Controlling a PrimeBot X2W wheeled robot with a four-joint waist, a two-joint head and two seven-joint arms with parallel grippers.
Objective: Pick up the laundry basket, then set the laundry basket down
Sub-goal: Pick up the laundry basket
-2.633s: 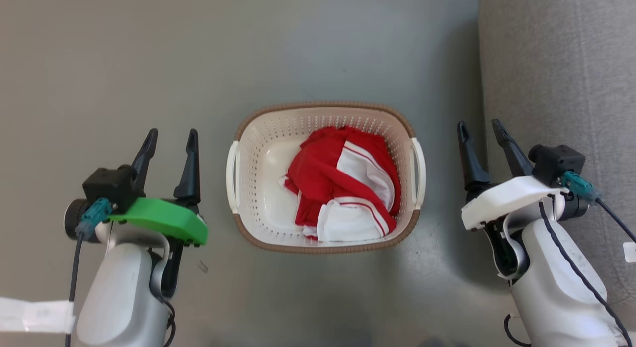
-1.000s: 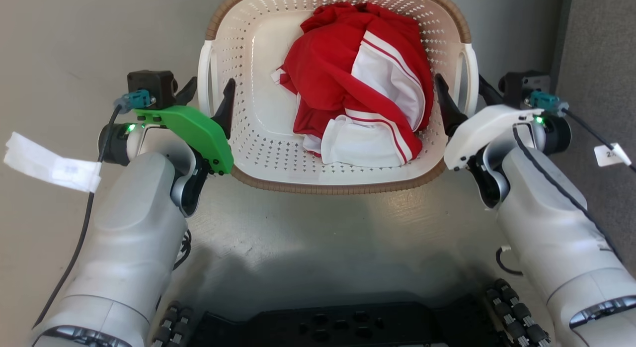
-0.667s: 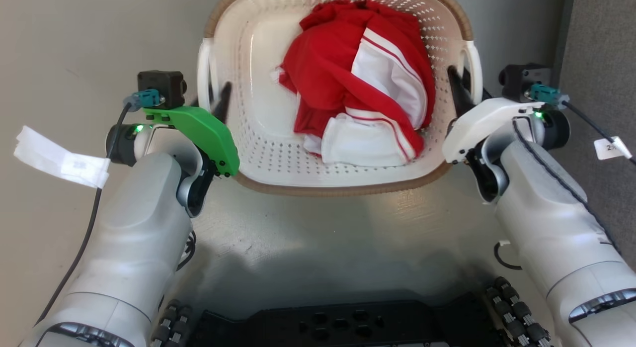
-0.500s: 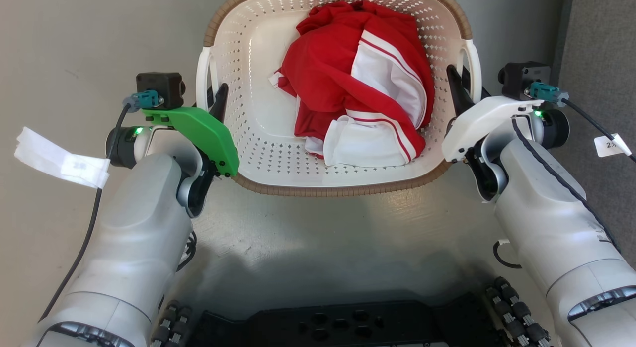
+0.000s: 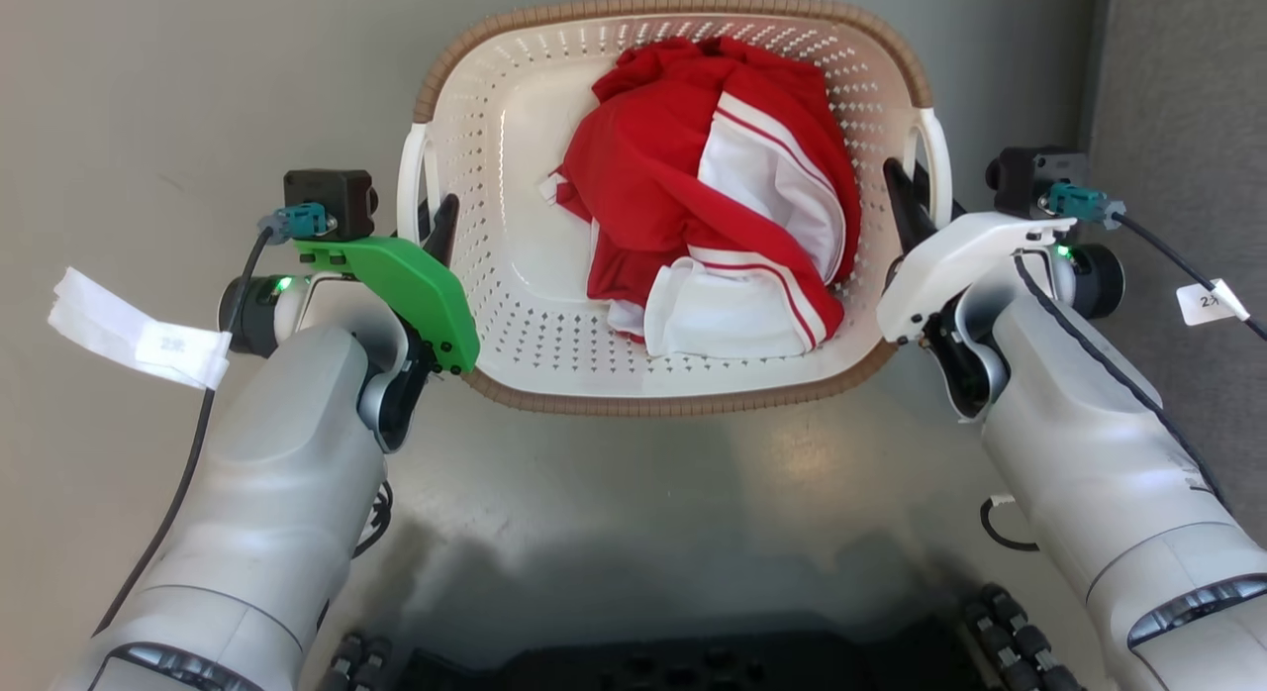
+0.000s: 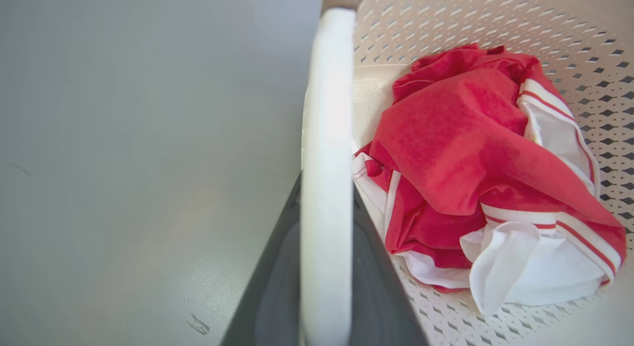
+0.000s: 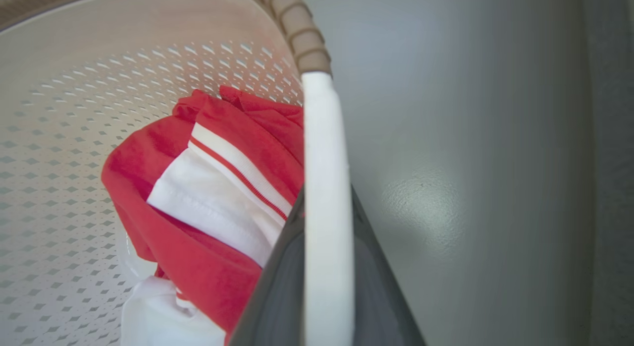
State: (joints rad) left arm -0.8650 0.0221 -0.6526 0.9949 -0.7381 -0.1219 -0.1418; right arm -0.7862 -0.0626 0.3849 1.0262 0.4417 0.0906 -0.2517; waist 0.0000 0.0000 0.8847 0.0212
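Cream perforated plastic laundry basket [image 5: 515,305] with a brown woven-look rim sits centred between the arms over the grey floor [image 5: 148,77], left gripper [image 5: 433,216] and right gripper [image 5: 909,181] each pinched nearly closed on a white side handle [image 5: 408,191], evidently so the laundry basket lifts level.

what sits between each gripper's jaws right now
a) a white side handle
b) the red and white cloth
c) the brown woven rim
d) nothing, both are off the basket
a: in each wrist view a white bar runs straight up between the dark jaws, so the left gripper is on the left handle and the right gripper is on the right handle of the laundry basket.
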